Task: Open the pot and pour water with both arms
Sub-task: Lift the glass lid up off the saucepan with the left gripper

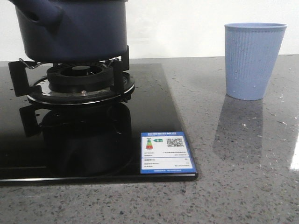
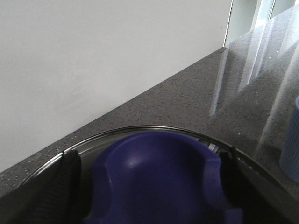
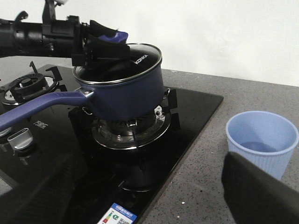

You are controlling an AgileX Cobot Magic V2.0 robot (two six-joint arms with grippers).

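Observation:
The dark navy pot [image 1: 79,28] stands on the gas burner [image 1: 79,84] at the far left, its handle [image 3: 42,105] pointing toward the front left. Its glass lid [image 3: 140,53] sits on it. My left gripper [image 3: 105,39] is over the lid, and its black fingers [image 2: 65,186] straddle the blue lid knob [image 2: 154,182], with a dark gap showing on one side. My right gripper [image 3: 149,205] is wide open and empty, held up in front of the hob, with the pot [image 3: 126,93] ahead of it. Neither gripper shows in the front view.
A light blue ribbed cup [image 1: 254,60] stands on the grey counter to the right of the black glass hob [image 1: 154,116]; it also shows in the right wrist view [image 3: 261,140]. A second burner [image 3: 28,84] and a control knob [image 3: 21,140] lie further left. A white wall is behind.

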